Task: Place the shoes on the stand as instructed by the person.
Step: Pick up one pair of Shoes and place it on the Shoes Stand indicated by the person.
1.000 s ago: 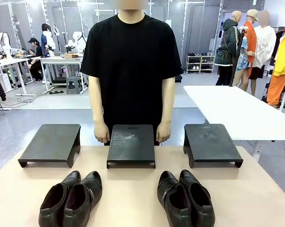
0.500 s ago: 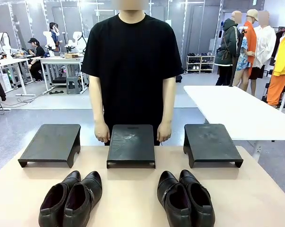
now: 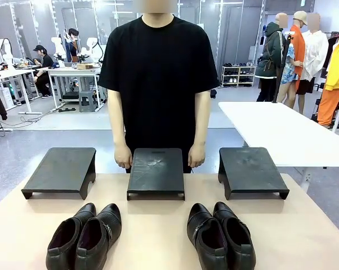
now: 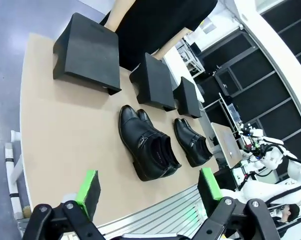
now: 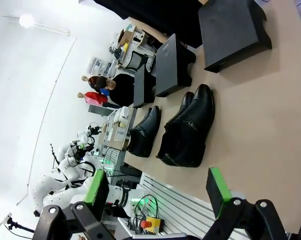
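Observation:
Two pairs of glossy black shoes stand near my edge of the tan table, the left pair point(image 3: 85, 237) and the right pair point(image 3: 221, 236). Behind them three black stands sit in a row: left point(image 3: 59, 170), middle point(image 3: 156, 172), right point(image 3: 252, 170). The person point(image 3: 156, 73) stands at the far side, a hand point(image 3: 122, 157) hanging at each rear corner of the middle stand. My left gripper point(image 4: 148, 189) hovers open above the table's near edge, the left pair point(image 4: 148, 147) ahead of it. My right gripper point(image 5: 157, 191) is also open, facing the right pair point(image 5: 188, 131).
A white table point(image 3: 282, 132) stands at the back right beyond the tan table point(image 3: 158, 225). Other people and workbenches are far off. Bare tabletop lies between the two pairs and between shoes and stands.
The person has swayed a little to the right, hands still low beside the middle stand. The shoes and stands have not moved.

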`<action>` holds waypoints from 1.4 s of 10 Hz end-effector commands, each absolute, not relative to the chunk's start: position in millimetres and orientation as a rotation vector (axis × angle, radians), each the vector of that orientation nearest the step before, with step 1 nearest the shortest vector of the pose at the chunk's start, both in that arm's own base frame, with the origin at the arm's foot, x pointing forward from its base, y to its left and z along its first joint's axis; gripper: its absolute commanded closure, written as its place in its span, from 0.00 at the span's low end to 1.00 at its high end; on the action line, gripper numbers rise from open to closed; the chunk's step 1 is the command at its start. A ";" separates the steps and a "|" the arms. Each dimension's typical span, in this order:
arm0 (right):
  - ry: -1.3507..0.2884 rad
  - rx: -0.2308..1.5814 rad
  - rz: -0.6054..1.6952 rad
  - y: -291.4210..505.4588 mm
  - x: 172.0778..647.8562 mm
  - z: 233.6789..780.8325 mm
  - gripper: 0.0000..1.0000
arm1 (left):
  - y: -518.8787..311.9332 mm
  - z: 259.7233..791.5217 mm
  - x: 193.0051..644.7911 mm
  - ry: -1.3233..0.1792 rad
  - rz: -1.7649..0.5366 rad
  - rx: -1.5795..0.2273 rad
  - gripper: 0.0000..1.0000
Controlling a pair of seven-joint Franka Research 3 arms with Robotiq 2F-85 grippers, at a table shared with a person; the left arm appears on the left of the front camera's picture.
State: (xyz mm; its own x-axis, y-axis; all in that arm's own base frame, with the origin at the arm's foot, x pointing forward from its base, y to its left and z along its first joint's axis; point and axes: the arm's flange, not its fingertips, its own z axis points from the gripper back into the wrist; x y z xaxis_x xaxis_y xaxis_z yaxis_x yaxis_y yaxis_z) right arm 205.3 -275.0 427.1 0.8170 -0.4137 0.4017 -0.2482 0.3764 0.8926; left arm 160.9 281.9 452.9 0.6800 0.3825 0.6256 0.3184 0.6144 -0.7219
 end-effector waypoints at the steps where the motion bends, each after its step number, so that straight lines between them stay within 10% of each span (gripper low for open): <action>1: -0.646 1.212 -0.132 -277.7 202.1 424.3 0.00 | 284.5 448.3 159.4 -0.857 0.054 -0.952 0.00; 14: -0.646 1.212 -0.132 -277.7 202.1 424.3 0.00 | 284.5 448.3 159.4 -0.857 0.054 -0.952 0.00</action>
